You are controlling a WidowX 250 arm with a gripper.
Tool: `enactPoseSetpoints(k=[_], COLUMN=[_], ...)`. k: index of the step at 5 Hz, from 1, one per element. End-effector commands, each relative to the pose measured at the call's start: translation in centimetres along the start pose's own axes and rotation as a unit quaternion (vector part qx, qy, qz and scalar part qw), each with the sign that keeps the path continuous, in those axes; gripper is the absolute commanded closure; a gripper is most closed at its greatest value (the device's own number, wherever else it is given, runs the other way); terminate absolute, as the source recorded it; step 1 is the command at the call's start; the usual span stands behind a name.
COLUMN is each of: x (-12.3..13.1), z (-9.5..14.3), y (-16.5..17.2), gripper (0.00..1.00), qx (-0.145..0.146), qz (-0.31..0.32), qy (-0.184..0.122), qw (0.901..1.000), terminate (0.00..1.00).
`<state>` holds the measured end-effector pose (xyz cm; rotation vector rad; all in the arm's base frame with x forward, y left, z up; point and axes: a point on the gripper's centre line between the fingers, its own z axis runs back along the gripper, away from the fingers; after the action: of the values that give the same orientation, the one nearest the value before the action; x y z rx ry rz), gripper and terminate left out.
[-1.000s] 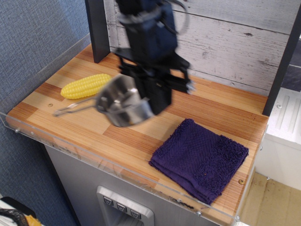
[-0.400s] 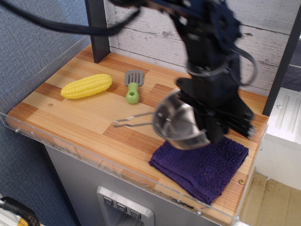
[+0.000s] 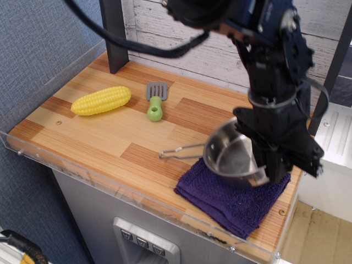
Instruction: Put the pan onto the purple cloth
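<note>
We have carried the small shiny steel pan [image 3: 234, 159] rightward from the yellow corn [image 3: 102, 100]; it now hangs tilted over the dark purple terry cloth [image 3: 231, 190]. The gripper [image 3: 269, 159] is clamped on its rim at 3 o'clock, so only lowering remains.

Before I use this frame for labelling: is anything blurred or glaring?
In the observation.image view, the pincer and arm are slightly soft; the pan shows bright reflections inside; the purple cloth, corn and spatula look sharp.
</note>
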<state>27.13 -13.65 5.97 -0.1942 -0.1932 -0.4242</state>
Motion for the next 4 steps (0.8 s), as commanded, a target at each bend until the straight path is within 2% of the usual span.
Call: enactPoseSetpoints(k=[1,2,3,4], x=[-3.8,-7.4,-9.2,-8.8], z=[-0.9,-2.3,-3.8,-2.4], y=[1.2,3.4,4.1,4.1], gripper=[1.0,1.0,1.0,0.0], qx=[0.038,0.062,0.043,-0.005], qz=[-0.018,-0.022,-0.01,0.019], qy=[0.061,0.116,0.147,0.12], qw=[0.9972,0.991,0.9881,0.9926], terminate=[0.0,0.0,0.0,0.0])
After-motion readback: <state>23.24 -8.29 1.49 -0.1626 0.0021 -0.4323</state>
